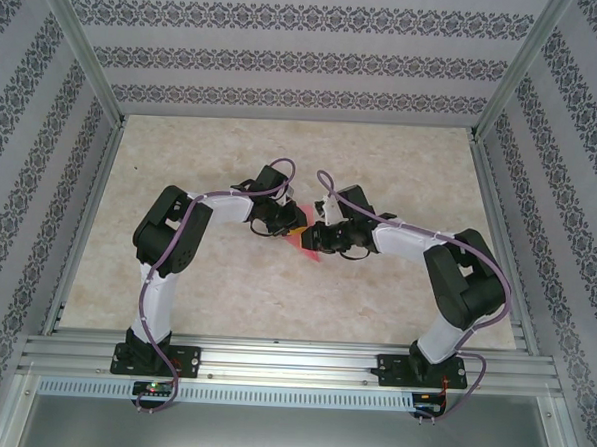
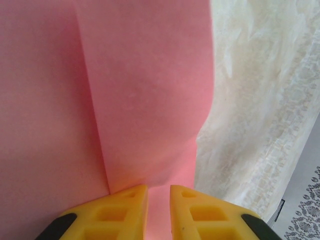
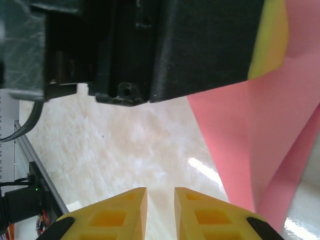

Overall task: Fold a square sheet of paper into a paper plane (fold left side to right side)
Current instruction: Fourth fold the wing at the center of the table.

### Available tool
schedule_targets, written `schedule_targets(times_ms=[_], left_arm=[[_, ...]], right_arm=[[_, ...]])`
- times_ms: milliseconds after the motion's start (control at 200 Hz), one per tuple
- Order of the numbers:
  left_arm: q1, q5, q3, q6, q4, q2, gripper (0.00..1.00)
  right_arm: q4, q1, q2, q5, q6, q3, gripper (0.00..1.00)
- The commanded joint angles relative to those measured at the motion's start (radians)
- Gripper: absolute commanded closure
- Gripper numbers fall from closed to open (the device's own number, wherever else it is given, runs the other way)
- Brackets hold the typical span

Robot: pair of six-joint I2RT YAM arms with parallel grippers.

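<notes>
From above: both arms bent inward toward the middle of the table [image 1: 225,290]. Left gripper [image 1: 292,223] and right gripper [image 1: 318,237] nose to nose, close together. Between and beneath them, a sliver of pink paper [image 1: 309,246], mostly covered by the two heads. Too small here to judge either pair of fingers.

From the left wrist: pink paper nearly everywhere ahead. Straight crease [image 2: 92,110] running from the top edge down to the left fingertip, with an upper layer curving to a soft edge on the right. Past that edge, pale marbled table. Yellow fingers [image 2: 125,202] parted by a narrow slit, with pink showing through it. Pinching the sheet or merely poised over it: cannot tell.

From the right wrist: yellow fingers [image 3: 205,212] standing a narrow slit apart, bare table in the gap, nothing gripped. Paper off to the right, reaching up to meet a yellow fingertip of the left gripper at the upper right, one fold line slanting across it. Black body of that gripper across the top. At the lower left, a metal rail [image 3: 37,185] and cables [image 3: 12,187].
</notes>
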Motion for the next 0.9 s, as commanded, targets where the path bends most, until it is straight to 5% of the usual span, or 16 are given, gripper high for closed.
schedule_targets(times_ms=[0,894], left_arm=[[0.009,-0.030,-0.024,0.007,0.000,0.021,0.79],[0.009,-0.030,-0.017,0.014,-0.014,0.023,0.79]], right_arm=[[0.035,-0.007,0.035,0.006,0.013,-0.020,0.78],[-0.036,-0.013,0.088,0.081,-0.011,-0.032,0.78]])
